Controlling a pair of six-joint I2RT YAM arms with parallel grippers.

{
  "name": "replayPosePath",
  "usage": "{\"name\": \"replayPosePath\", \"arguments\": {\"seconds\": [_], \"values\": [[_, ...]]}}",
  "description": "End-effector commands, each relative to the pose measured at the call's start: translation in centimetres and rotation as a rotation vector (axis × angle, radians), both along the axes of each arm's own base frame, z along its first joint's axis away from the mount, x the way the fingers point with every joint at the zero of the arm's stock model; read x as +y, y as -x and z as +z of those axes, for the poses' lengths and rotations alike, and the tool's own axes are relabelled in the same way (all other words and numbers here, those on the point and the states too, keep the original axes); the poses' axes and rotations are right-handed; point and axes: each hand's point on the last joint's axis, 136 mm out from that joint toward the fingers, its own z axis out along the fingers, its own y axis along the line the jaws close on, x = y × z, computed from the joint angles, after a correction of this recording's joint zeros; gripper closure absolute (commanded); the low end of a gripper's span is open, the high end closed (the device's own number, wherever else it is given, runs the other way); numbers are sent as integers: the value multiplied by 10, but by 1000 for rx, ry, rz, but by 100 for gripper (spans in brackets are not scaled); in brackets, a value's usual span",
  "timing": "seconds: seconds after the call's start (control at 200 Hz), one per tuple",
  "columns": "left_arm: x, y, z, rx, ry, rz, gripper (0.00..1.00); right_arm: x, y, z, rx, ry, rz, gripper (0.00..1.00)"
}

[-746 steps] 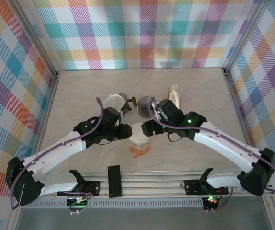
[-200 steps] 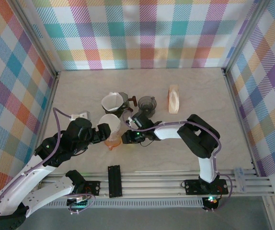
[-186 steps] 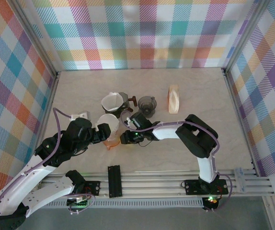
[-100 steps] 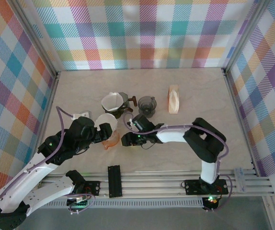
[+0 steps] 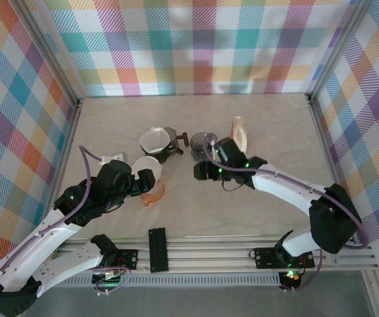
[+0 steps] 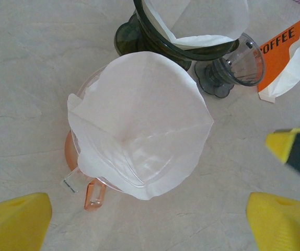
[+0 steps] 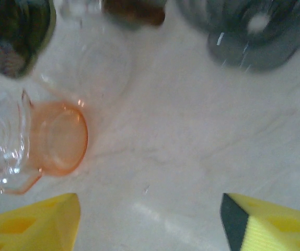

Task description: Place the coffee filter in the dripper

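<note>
Orange label on white paper packet: "OFFEE", black caps; 1st letter cut off by grey plastic dripper.
Other txt: none legible.

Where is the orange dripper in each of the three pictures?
Top external: the orange dripper is left of centre, on the table.
Left wrist: mid-picture, with the white filter in it.
Right wrist: at the left side.
Shared landmark: the grey dripper standing beyond it.
</note>
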Motion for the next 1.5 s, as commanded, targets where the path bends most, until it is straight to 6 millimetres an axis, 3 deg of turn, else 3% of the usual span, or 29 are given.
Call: {"name": "replayPosePath", "arguments": {"seconds": [0.0,0.1,0.35,0.56,0.92,1.295,1.5], "values": [[4,-4,10,-36,9,20,4,4,-27,29,-92,61,57,22],[5,-4,11,-39,8,19,4,15,-60,38,-122,92,73,20],[8,-1,9,-33,-7,23,4,64,-133,33,-172,114,156,18],[11,0,8,-32,-21,29,4,91,-171,20,-202,148,208,17],[16,1,6,-27,-39,42,4,111,-190,-5,-168,136,268,20],[22,5,9,-37,-28,61,3,106,-200,-30,-147,214,246,28],[22,6,8,-30,-25,60,3,97,-207,-35,-157,269,204,39]]}}
